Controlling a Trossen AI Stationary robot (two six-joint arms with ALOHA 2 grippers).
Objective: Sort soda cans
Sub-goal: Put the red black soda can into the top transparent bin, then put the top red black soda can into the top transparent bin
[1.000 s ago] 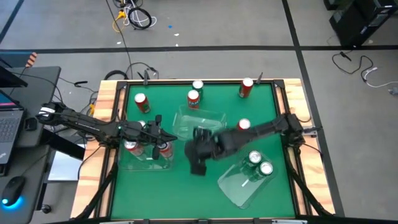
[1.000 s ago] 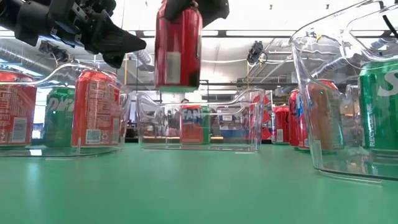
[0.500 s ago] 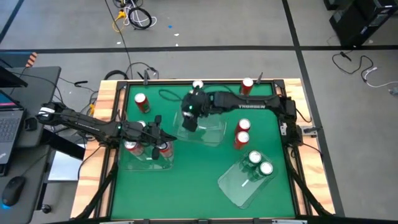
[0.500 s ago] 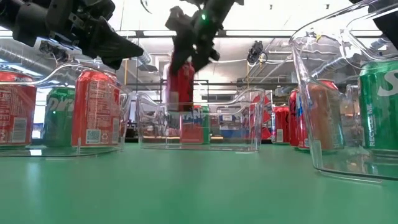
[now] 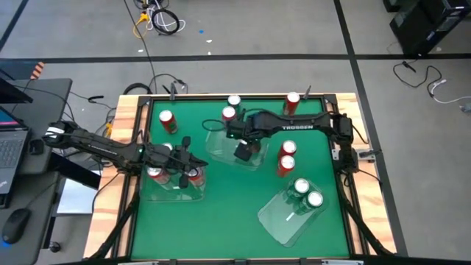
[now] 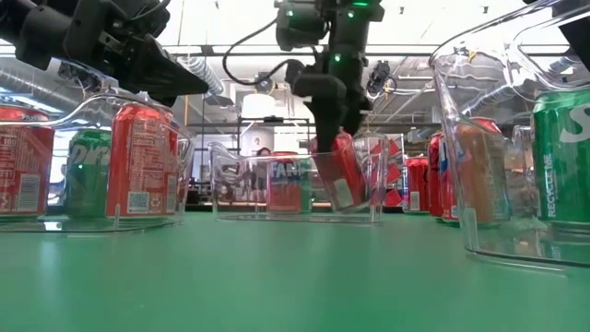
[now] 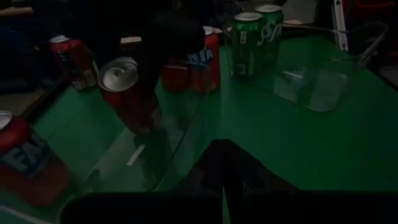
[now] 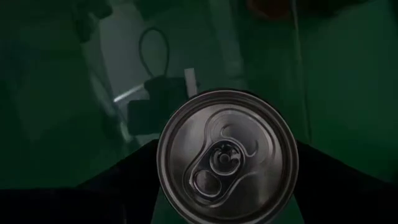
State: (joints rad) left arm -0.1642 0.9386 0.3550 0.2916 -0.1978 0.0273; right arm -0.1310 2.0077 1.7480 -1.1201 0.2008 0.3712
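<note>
Over the middle bin [image 5: 237,147] my right gripper [image 5: 243,151] holds a red can [image 6: 339,175], jaws spread wide around its body; the wrist view is filled by its silver top [image 8: 227,155]. The can hangs tilted inside the bin, its base near the floor but, as far as I can tell, not yet resting. To do this well I judge I should bring it upright, lower until the base sits flat, then let go and lift straight up. Another red can [image 6: 288,183] shows just beside mine in the low view, so I have little room that way, and the clear walls close me in on every side. Open green lies between this bin and the right bin [image 5: 288,215] holding two green cans [image 5: 307,193]. My left gripper [image 5: 193,163] waits shut above the left bin [image 5: 171,184]
</note>
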